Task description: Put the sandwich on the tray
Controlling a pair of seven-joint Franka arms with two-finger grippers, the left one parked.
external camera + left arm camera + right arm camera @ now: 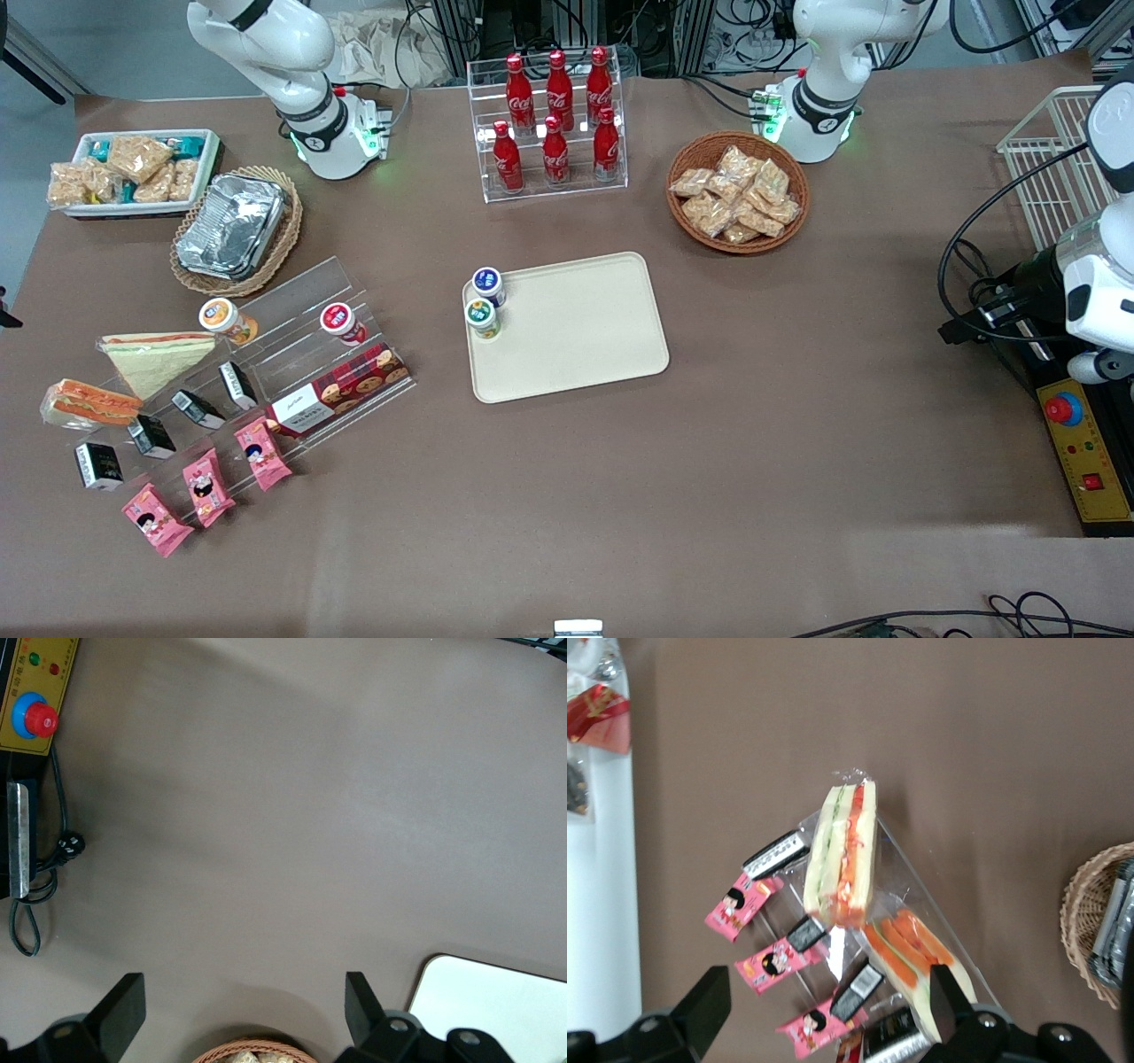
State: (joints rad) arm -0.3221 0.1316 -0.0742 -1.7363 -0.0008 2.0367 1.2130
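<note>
The front camera looks down steeply from high above the surface point(797, 461), facing my two bases and taking in the whole layout. My right wrist camera points straight down, closer in, past my own gripper point(824, 1010) with its fingers point(709, 997) spread wide, onto the sandwich point(843, 855) on the clear stand point(921, 895); the front view shares these. The left wrist camera looks down near the tray point(496, 1005), also shared.
</note>
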